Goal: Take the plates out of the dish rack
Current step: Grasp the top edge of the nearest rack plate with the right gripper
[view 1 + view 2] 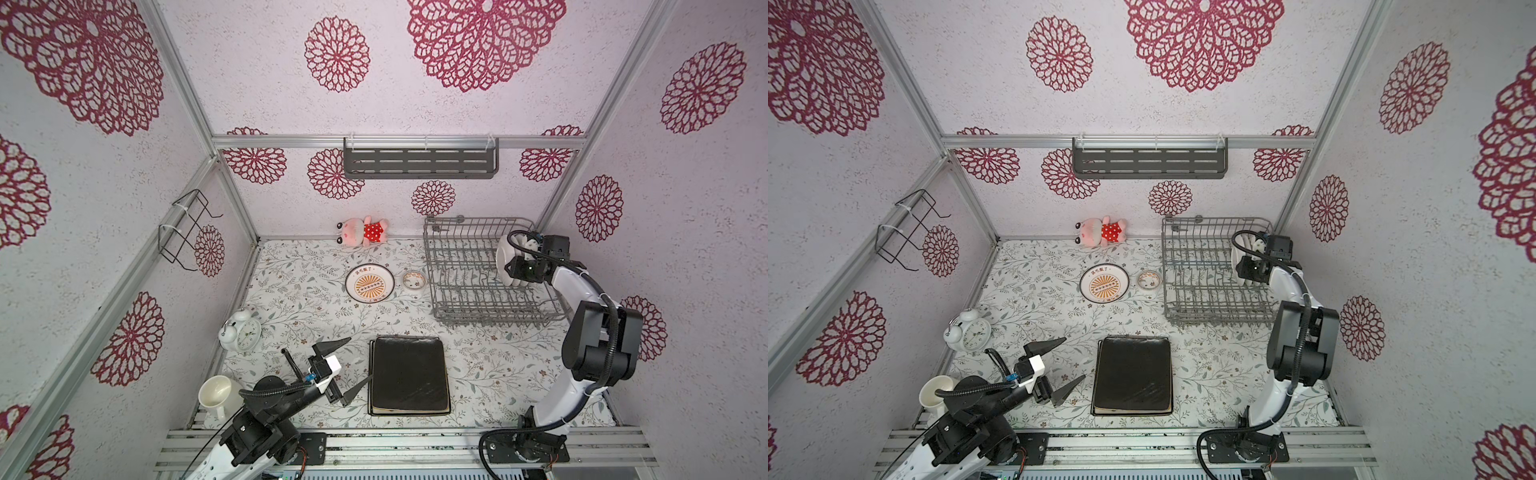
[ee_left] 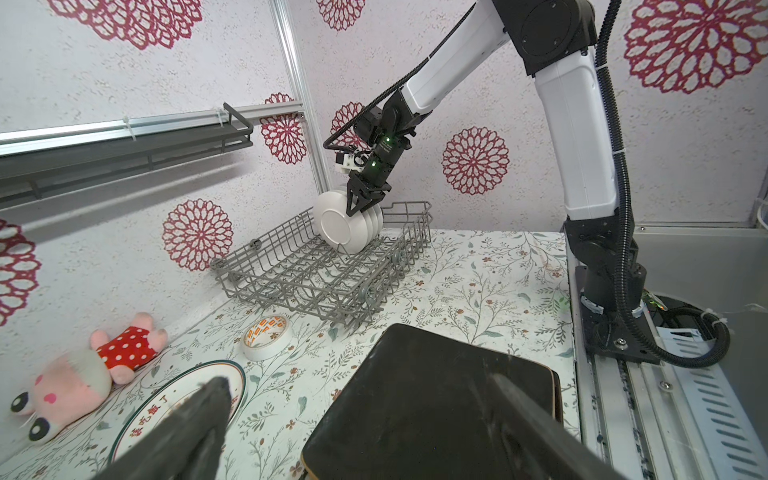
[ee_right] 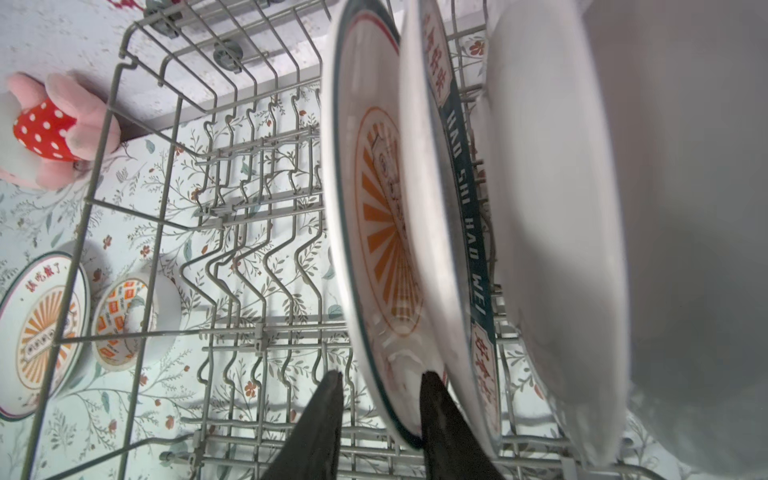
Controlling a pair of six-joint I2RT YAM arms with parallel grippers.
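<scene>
Grey wire makes up the dish rack (image 1: pixel 465 291), and that is where we are working. We judge the step in hand to be taking hold of the next round plate from the row standing upright between the tines. Well apart from the right claw (image 3: pixel 380 376), a stack of black square plates (image 1: pixel 409 374) and a flat round plate (image 1: pixel 369 284) lie on the table.

The right claw reaches down into the rack and straddles the rim of the sunburst-printed plate (image 3: pixel 374 208). Its jaws are partly open. One finger seems to touch the plate's back and the other stands just short of its printed face, so nothing is gripped yet.

Next, we think, it must pinch that rim firmly, then lift straight up, clear of the tines and of the neighbouring plate (image 3: pixel 457 208) just behind.

The left claw (image 1: pixel 360 359) stands wide open and empty, just beside the black stack.
</scene>
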